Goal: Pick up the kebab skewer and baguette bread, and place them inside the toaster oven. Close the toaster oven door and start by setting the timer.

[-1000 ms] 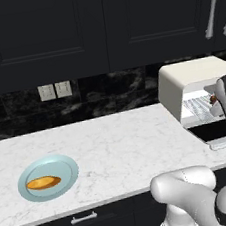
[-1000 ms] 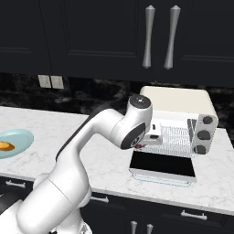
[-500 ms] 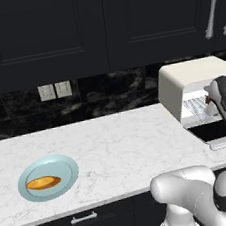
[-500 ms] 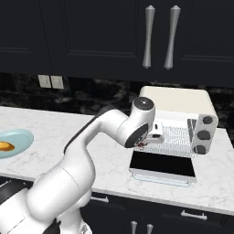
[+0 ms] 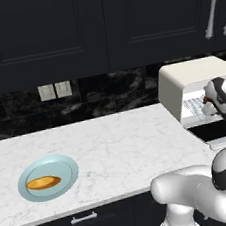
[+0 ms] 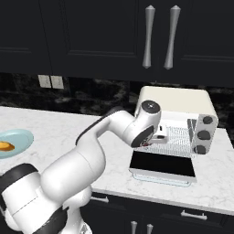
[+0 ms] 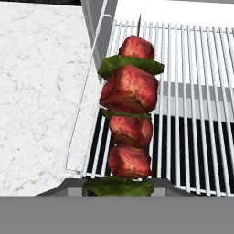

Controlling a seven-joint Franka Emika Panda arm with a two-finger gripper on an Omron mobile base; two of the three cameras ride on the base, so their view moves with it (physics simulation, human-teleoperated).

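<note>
My main worry is the left edge of the toaster oven [image 6: 176,103]: in the hand view the kebab skewer [image 7: 130,121] hangs over the wire rack [image 7: 196,100] close beside the rack's left rim and the oven's side wall at about 10 o'clock, so if I let go while it sits this far to the side, or tilted, I judge it could catch the frame, roll against the wall, or slip a chunk between the bars. A second risk is the toaster oven door [image 6: 163,164], lying open and flat in front of the cavity; dropping my wrist on the way out could knock it. The skewer's long axis runs from 6 to 12 o'clock in the hand view, parallel to the rack bars, with the bare pointed tip at 12, aimed into the oven, and the butt end at 6 by my fingers. The gripper [image 6: 147,142] sits at the oven mouth, and the fingertips show at the bottom of the hand view, so from these pictures they appear to be still clamped on the skewer's butt end. The baguette bread [image 5: 43,183] lies on the blue plate [image 5: 64,167], well apart at the counter's left, its length running 9 to 3 o'clock in the left base view.
</note>
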